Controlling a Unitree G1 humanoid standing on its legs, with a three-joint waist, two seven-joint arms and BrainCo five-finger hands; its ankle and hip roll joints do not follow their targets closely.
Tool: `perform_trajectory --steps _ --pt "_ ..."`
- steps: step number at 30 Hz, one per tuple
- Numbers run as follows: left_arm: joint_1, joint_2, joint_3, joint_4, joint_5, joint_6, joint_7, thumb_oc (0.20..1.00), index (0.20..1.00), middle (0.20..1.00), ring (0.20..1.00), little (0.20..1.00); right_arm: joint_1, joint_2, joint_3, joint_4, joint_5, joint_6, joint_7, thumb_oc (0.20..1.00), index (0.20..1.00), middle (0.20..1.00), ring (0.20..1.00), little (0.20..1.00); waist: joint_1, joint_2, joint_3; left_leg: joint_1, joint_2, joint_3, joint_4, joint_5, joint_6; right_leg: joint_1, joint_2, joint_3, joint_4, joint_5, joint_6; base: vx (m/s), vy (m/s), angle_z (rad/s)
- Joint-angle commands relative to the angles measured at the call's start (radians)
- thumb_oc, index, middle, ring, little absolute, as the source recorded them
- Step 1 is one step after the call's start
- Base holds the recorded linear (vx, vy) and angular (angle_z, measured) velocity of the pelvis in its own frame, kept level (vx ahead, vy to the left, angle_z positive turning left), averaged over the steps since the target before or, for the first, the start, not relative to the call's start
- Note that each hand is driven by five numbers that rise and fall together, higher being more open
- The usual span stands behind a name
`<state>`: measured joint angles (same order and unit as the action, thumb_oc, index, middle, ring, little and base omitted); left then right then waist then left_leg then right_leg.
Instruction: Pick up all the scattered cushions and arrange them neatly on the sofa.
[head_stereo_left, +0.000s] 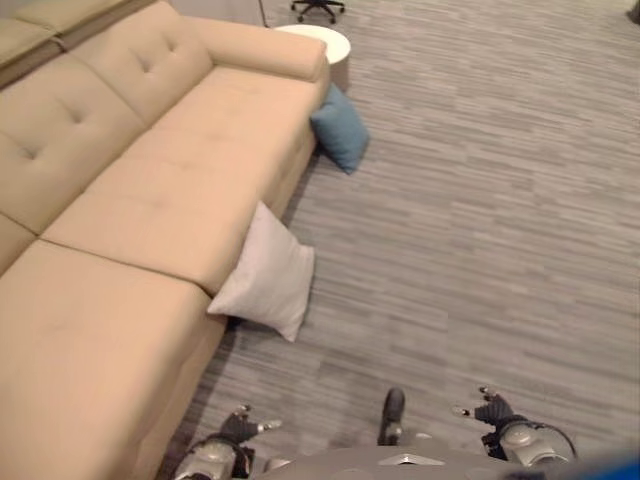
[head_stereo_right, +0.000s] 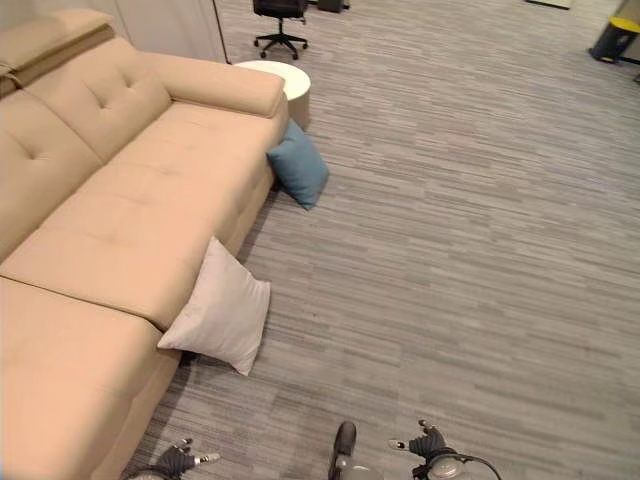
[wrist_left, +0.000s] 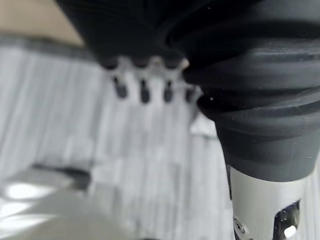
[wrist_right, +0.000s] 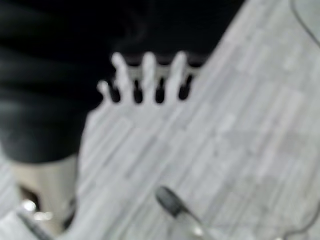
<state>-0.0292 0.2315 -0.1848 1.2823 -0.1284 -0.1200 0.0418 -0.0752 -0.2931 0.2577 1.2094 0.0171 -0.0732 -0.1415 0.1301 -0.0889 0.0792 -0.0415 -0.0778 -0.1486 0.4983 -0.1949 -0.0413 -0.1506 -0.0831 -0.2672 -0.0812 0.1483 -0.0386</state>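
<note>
A pale grey cushion (head_stereo_left: 265, 275) leans on the floor against the front of the beige sofa (head_stereo_left: 150, 200), near its middle. A blue cushion (head_stereo_left: 341, 127) stands on the floor farther off, propped against the sofa's end below the armrest. My left hand (head_stereo_left: 240, 427) hangs low beside the sofa's near corner with its fingers straight and nothing in it. My right hand (head_stereo_left: 490, 409) hangs low over bare carpet, fingers straight and empty. Both hands are well short of the grey cushion. In the wrist views the fingers (wrist_left: 142, 90) and fingers (wrist_right: 148, 80) point at carpet.
A round white side table (head_stereo_left: 318, 42) stands past the sofa's armrest. A black office chair (head_stereo_right: 280, 25) is behind it. A yellow and dark object (head_stereo_right: 618, 38) sits at the far right. Grey striped carpet (head_stereo_left: 480, 220) stretches to the right of the sofa.
</note>
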Motion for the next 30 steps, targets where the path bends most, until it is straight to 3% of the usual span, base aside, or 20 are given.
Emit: perform_trajectory --steps 1,4,6,7,8,11,12,14,16,17,18,19,22,24,25,27,30 --pt "-0.062 0.016 0.015 -0.001 -0.006 -0.010 0.005 1.000 1.000 1.000 1.000 1.000 -0.046 -0.058 0.020 -0.018 0.027 -0.017 -0.019 1.000 1.000 1.000 1.000 1.000 0.035 0.017 0.092 -0.113 0.111 0.058 -0.075 0.194 -0.013 0.089 -0.033 -0.020 0.036 -0.091 0.138 0.09 -0.100 0.24" --pt "-0.064 0.013 0.005 -0.003 -0.015 -0.012 0.002 1.000 1.000 1.000 1.000 1.000 -0.040 -0.070 0.012 -0.015 0.039 -0.025 -0.020 1.000 1.000 1.000 1.000 1.000 0.048 0.005 0.085 -0.179 0.094 0.161 -0.142 0.133 0.013 0.151 -0.018 -0.054 0.005 -0.128 0.137 0.23 -0.110 0.08" --pt "-0.063 0.014 0.003 -0.005 -0.013 -0.013 0.000 1.000 1.000 1.000 1.000 1.000 -0.039 -0.073 0.008 -0.015 0.041 -0.030 -0.024 1.000 1.000 1.000 1.000 1.000 0.045 0.003 0.076 -0.185 0.084 0.193 -0.201 0.132 0.018 0.159 -0.014 -0.070 0.001 -0.140 0.140 0.20 -0.021 0.39" --pt "-0.066 0.014 0.002 -0.011 -0.010 -0.012 -0.004 1.000 1.000 1.000 1.000 1.000 -0.037 -0.073 -0.004 -0.011 0.051 -0.031 -0.027 1.000 1.000 1.000 1.000 1.000 0.044 0.008 0.060 -0.197 0.084 0.282 -0.302 0.173 0.019 0.178 0.006 -0.095 -0.006 -0.161 0.141 0.38 -0.021 0.47" --pt "-0.066 0.016 -0.001 -0.012 -0.001 -0.008 -0.005 1.000 1.000 1.000 1.000 1.000 -0.033 -0.074 -0.006 0.000 0.048 -0.028 -0.034 1.000 1.000 1.000 1.000 1.000 0.044 0.016 0.048 -0.189 0.084 0.319 -0.337 0.170 0.006 0.200 0.023 -0.099 -0.006 -0.187 0.147 0.30 -0.004 0.77" --pt "-0.055 0.023 0.008 -0.016 -0.005 -0.009 -0.007 1.000 1.000 1.000 1.000 1.000 -0.032 -0.063 -0.005 0.001 0.044 -0.026 -0.025 1.000 1.000 1.000 1.000 1.000 0.049 0.013 0.039 -0.165 0.067 0.319 -0.371 0.197 0.020 0.206 0.034 -0.106 0.008 -0.183 0.140 0.19 0.081 0.33" --pt "-0.044 0.028 0.017 -0.008 -0.004 -0.004 -0.013 1.000 1.000 1.000 1.000 1.000 -0.026 -0.054 0.002 0.004 0.026 -0.028 -0.014 1.000 1.000 1.000 1.000 1.000 0.064 0.012 0.027 -0.123 0.040 0.269 -0.405 0.184 0.040 0.209 0.028 -0.113 0.066 -0.198 0.147 0.20 0.121 -0.29" --pt "-0.041 0.035 0.026 -0.004 -0.005 -0.001 -0.013 1.000 1.000 1.000 1.000 1.000 -0.026 -0.044 0.002 -0.003 0.014 -0.028 -0.006 1.000 1.000 1.000 1.000 1.000 0.070 0.011 0.025 -0.079 0.030 0.250 -0.444 0.177 0.055 0.190 0.007 -0.131 0.175 -0.201 0.161 0.21 0.147 -0.11" --pt "-0.043 0.044 0.028 -0.003 -0.006 0.000 -0.015 1.000 1.000 1.000 1.000 1.000 -0.029 -0.042 0.001 -0.006 0.005 -0.027 -0.002 1.000 1.000 1.000 1.000 1.000 0.068 0.017 0.031 -0.053 0.025 0.230 -0.465 0.178 0.066 0.140 -0.034 -0.144 0.315 -0.159 0.195 0.15 0.110 0.22" --pt "-0.047 0.047 0.029 -0.009 -0.012 -0.001 -0.013 1.000 1.000 1.000 1.000 1.000 -0.035 -0.041 0.001 -0.015 0.005 -0.025 0.000 1.000 1.000 1.000 1.000 1.000 0.058 0.027 0.038 -0.038 0.027 0.202 -0.476 0.183 0.073 0.101 -0.043 -0.123 0.398 -0.131 0.205 0.10 0.069 0.26" --pt "-0.047 0.047 0.029 -0.009 -0.012 -0.001 -0.013 1.000 1.000 1.000 1.000 1.000 -0.035 -0.041 0.001 -0.015 0.005 -0.025 0.001 1.000 1.000 1.000 1.000 1.000 0.056 0.027 0.034 -0.043 0.028 0.201 -0.476 0.185 0.073 0.097 -0.042 -0.124 0.396 -0.129 0.204 0.16 0.069 0.42" --pt "-0.050 0.051 0.023 -0.016 -0.016 -0.004 -0.014 1.000 1.000 1.000 1.000 1.000 -0.037 -0.042 -0.005 -0.021 0.009 -0.028 0.001 1.000 1.000 1.000 1.000 1.000 0.041 0.043 0.037 0.000 0.026 0.149 -0.510 0.187 0.077 0.054 -0.032 -0.074 0.451 -0.126 0.208 0.18 0.028 1.09" --pt "-0.058 0.045 0.006 -0.016 -0.017 -0.011 -0.014 1.000 1.000 1.000 1.000 1.000 -0.035 -0.044 -0.008 -0.026 0.021 -0.031 -0.002 1.000 1.000 1.000 1.000 1.000 0.022 0.057 0.027 0.029 0.023 0.066 -0.531 0.186 0.068 0.033 -0.022 -0.008 0.355 -0.170 0.178 0.24 -0.034 1.27" --pt "-0.061 0.038 -0.002 -0.007 -0.017 -0.013 -0.015 1.000 1.000 1.000 1.000 1.000 -0.033 -0.043 -0.006 -0.025 0.028 -0.028 0.001 1.000 1.000 1.000 1.000 1.000 0.004 0.063 0.026 0.045 0.018 -0.006 -0.543 0.186 0.060 0.015 -0.016 0.086 0.257 -0.165 0.177 0.19 -0.081 1.01" --pt "-0.061 0.038 -0.002 -0.007 -0.017 -0.013 -0.015 1.000 1.000 1.000 1.000 1.000 -0.034 -0.043 -0.006 -0.025 0.028 -0.028 0.001 1.000 1.000 1.000 1.000 1.000 0.003 0.063 0.024 0.042 0.018 -0.007 -0.542 0.187 0.060 0.013 -0.017 0.085 0.255 -0.162 0.177 0.17 -0.074 1.15" --pt "-0.059 0.025 -0.013 0.024 0.002 -0.019 -0.012 1.000 1.000 1.000 1.000 1.000 -0.022 -0.040 -0.011 -0.023 0.035 -0.023 0.004 1.000 1.000 1.000 1.000 1.000 -0.039 0.070 0.025 0.065 0.002 -0.122 -0.565 0.192 0.042 -0.036 -0.001 0.266 0.171 -0.117 0.198 0.23 -0.104 1.32" --pt "-0.058 0.022 -0.012 0.040 0.007 -0.019 -0.006 1.000 1.000 1.000 1.000 1.000 -0.020 -0.041 -0.005 -0.026 0.029 -0.022 0.006 1.000 1.000 1.000 1.000 1.000 -0.046 0.069 0.034 0.075 0.001 -0.183 -0.573 0.191 0.028 -0.053 -0.002 0.274 0.155 -0.090 0.201 0.17 -0.166 1.64"
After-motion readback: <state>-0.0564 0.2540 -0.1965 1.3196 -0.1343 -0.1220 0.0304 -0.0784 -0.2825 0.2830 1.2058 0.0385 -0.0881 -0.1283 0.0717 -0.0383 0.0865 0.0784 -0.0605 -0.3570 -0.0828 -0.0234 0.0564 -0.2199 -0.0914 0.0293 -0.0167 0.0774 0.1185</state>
